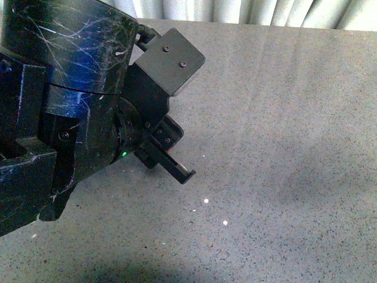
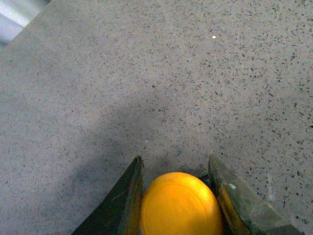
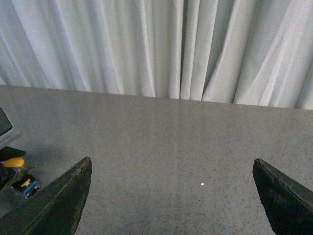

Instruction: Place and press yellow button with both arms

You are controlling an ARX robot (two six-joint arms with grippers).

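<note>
While the left arm [image 1: 65, 106] fills the left side of the front view, the left gripper [image 2: 175, 166] is clamped on the yellow button [image 2: 178, 203], one jaw against each flank of the domed cap. Button location: in that grip, over the grey speckled table [image 2: 146, 73]. Whether its bluish base [image 3: 29, 186] touches the surface, I cannot tell. Across from it the right gripper [image 3: 172, 164] has its jaws wide apart with nothing between them, facing the white curtain [image 3: 161, 44].

Handling, judged: small, light, rigid plastic. The dome looks smooth, so likely slippery, and it should sink under load — a poor place to squeeze. The better hold is low, on the body or square base, leaving the cap free for pressing. Set on its flat base it should stand, though it may skid when pushed unless steadied.

Count: yellow button, one; grippers, two; table, one; curtain, one.
</note>
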